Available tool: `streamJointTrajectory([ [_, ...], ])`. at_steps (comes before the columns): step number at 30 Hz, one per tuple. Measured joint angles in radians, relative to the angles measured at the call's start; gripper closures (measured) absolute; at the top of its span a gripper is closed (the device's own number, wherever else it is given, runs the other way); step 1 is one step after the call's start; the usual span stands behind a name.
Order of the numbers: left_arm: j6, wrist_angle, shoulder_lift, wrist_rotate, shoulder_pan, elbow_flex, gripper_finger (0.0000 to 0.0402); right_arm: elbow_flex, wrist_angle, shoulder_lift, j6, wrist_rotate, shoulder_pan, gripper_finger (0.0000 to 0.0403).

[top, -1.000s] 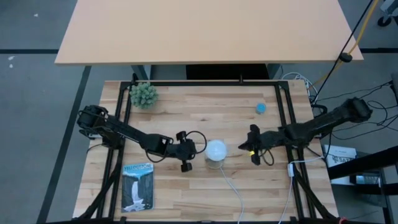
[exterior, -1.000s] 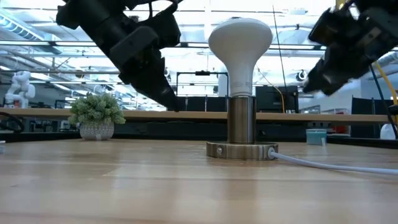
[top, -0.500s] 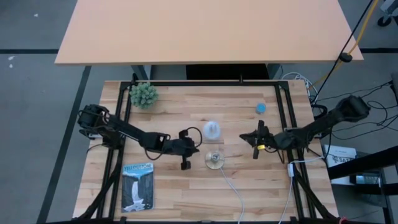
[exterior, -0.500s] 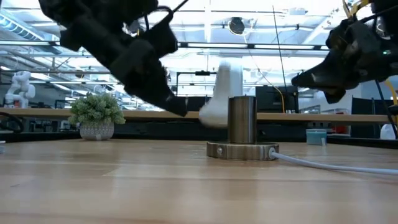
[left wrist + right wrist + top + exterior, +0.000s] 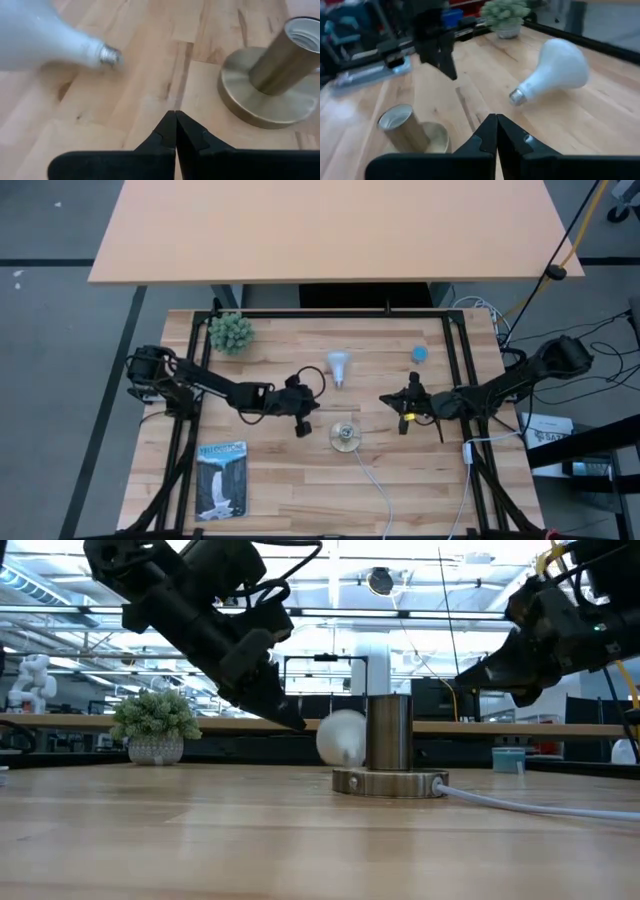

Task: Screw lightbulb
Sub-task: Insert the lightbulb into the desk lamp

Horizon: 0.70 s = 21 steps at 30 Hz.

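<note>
A pale butcher-block table (image 5: 290, 470) fills the middle of the high view, with a bare tan tabletop beyond it and a bright workshop hall behind in the low view. The small white lightbulb with a narrow grey screw base (image 5: 339, 366) lies on its side on the wood, not in its fitting: seen from above, it sits at about twelve o'clock from the round brass socket on its disc base (image 5: 344, 436), well apart from it, with the long axis running roughly twelve to six and the screw base pointing toward six, at the socket. The socket stands upright and empty, its white cord (image 5: 372, 480) trailing off toward five o'clock.

The left gripper (image 5: 299, 416) hovers near the socket at about ten o'clock from it, fingers pressed together and holding nothing; the bulb lies at roughly one o'clock from its tip. The right gripper (image 5: 400, 406) is likewise pinched shut and empty, with the bulb at about ten o'clock from it (a little farther off than from the left, I judge).

Nothing lies between either gripper and the bulb. A small green potted plant (image 5: 231, 332), a small blue object (image 5: 420, 353) and a printed booklet (image 5: 221, 480) sit well clear.
</note>
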Motion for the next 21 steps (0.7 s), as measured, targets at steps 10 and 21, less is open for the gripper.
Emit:
streamJointTrajectory([
  [10,-0.360,0.018,0.000,-0.021,0.092,0.000,0.0327,0.000,-0.033,0.000,0.114,-0.002,-0.084,0.0367],
  [21,-0.348,0.272,0.000,-0.055,0.097,0.000,0.0157,0.000,-0.184,0.000,0.161,-0.008,-0.084,0.0358],
])
